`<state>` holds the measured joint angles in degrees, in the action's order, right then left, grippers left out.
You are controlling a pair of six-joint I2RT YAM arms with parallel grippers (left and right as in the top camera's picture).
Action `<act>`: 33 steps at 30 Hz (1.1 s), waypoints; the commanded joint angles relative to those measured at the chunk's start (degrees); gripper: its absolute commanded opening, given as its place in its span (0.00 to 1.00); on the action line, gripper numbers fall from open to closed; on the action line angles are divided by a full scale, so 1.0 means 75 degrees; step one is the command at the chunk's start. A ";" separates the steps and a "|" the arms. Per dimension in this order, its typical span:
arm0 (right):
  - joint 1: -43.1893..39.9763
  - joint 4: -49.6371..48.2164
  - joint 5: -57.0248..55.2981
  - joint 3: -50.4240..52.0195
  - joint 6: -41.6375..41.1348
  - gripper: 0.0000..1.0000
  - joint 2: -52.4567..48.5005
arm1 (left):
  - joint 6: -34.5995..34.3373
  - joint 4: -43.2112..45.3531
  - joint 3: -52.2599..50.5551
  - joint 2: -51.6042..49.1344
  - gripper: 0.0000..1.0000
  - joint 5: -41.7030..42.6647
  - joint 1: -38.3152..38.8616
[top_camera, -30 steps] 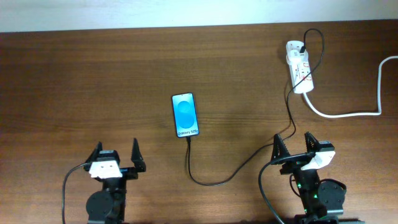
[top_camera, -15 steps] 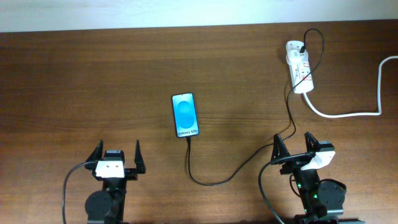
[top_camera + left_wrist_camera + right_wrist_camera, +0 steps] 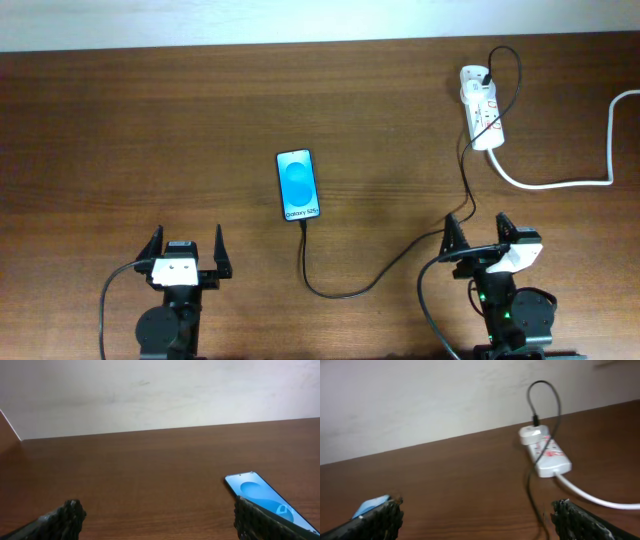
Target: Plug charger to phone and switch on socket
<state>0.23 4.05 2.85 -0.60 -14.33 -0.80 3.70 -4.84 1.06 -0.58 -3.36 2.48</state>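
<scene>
Black and thread-thin, the charger [image 3: 345, 292] looks light and limp. It would sag and trail if lifted mid-run, so the stiff moulding behind its plug tip [image 3: 303, 222] is the place to pinch. That tip lies against the 6 o'clock end of the phone [image 3: 299, 185], though whether it is fully seated cannot be told from overhead. The phone lies flat near the middle of the wooden table [image 3: 120, 140]. It is slim, glossy and likely to skate on the wood, so it is best steadied by its long rims rather than the glass. The charger loops toward 5 o'clock, then climbs to the socket [image 3: 481, 108] at 2 o'clock, where its black plug [image 3: 485, 77] sits in the far end. The socket is light white plastic and may skid under a push. Its thick white cord [image 3: 560, 182] gives some anchor, so the switch probably wants a straight downward press. The left gripper [image 3: 187, 240] at 7 o'clock and the right gripper [image 3: 478, 228] at 5 o'clock both stand spread wide, holding nothing.
</scene>
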 commanded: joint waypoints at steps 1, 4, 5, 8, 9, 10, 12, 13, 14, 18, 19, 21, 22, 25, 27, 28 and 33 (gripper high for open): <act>0.0067 0.0070 -0.0525 0.0038 0.0312 0.98 0.0079 | 0.0149 0.0020 -0.0067 0.0038 0.99 0.0082 -0.0041; 0.0067 0.0067 -0.0557 0.0038 0.0519 0.98 0.0082 | 0.0152 0.0020 -0.0067 0.0038 0.99 0.0085 -0.0041; 0.0067 0.0067 -0.0554 0.0038 0.0831 0.98 0.0082 | 0.0152 0.0020 -0.0067 0.0038 0.99 0.0085 -0.0041; 0.0070 0.0070 -0.0498 0.0038 0.1323 0.98 0.0082 | 0.0149 0.0020 -0.0067 0.0038 0.99 0.0085 -0.0041; 0.0067 0.0070 -0.0501 0.0038 0.1591 0.98 0.0082 | 0.0149 0.0020 -0.0067 0.0038 0.99 0.0085 -0.0041; 0.0067 0.0073 -0.0498 0.0038 0.1778 0.98 0.0082 | 0.0149 0.0020 -0.0067 0.0038 0.99 0.0085 -0.0041; 0.0067 0.0067 -0.0423 0.0038 0.1798 0.98 0.0082 | 0.0149 0.0020 -0.0067 0.0038 0.99 0.0085 -0.0041; 0.0067 0.0067 -0.0423 0.0038 0.1798 0.98 0.0082 | 0.0152 0.0020 -0.0067 0.0038 0.99 0.0085 -0.0041; 0.0070 0.0067 -0.0423 0.0038 0.1798 0.98 0.0082 | 0.0149 0.0020 -0.0067 0.0038 0.99 0.0085 -0.0041; 0.0070 0.0067 -0.0423 0.0038 0.1798 0.98 0.0082 | 0.0149 0.0020 -0.0067 0.0038 0.99 0.0085 -0.0041; 0.0070 0.0067 -0.0420 0.0038 0.1798 0.98 0.0082 | 0.0149 0.0020 -0.0067 0.0038 0.99 0.0085 -0.0041; 0.0070 0.0067 -0.0420 0.0038 0.1798 0.98 0.0082 | 0.0149 0.0020 -0.0067 0.0038 0.99 0.0085 -0.0041; 0.0070 0.0070 -0.0420 0.0038 0.1798 0.98 0.0082 | 0.0152 0.0020 -0.0067 0.0038 0.99 0.0085 -0.0041; 0.0070 0.0070 -0.0420 0.0038 0.1798 0.98 0.0079 | 0.0149 0.0020 -0.0067 0.0038 0.99 0.0085 -0.0041; 0.0070 0.0067 -0.0423 0.0038 0.1798 0.98 0.0079 | 0.0149 0.0020 -0.0067 0.0038 0.99 0.0082 -0.0041; 0.0067 0.0070 -0.0420 0.0038 0.1798 0.98 0.0079 | 0.0152 0.0020 -0.0067 0.0038 0.99 0.0082 -0.0041; 0.0070 0.0067 -0.0420 0.0038 0.1798 0.98 0.0079 | 0.0152 0.0020 -0.0067 0.0038 0.99 0.0085 -0.0041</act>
<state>0.23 4.25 0.01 -0.60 -1.21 -0.80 3.73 -4.86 1.06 -0.58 -3.36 2.48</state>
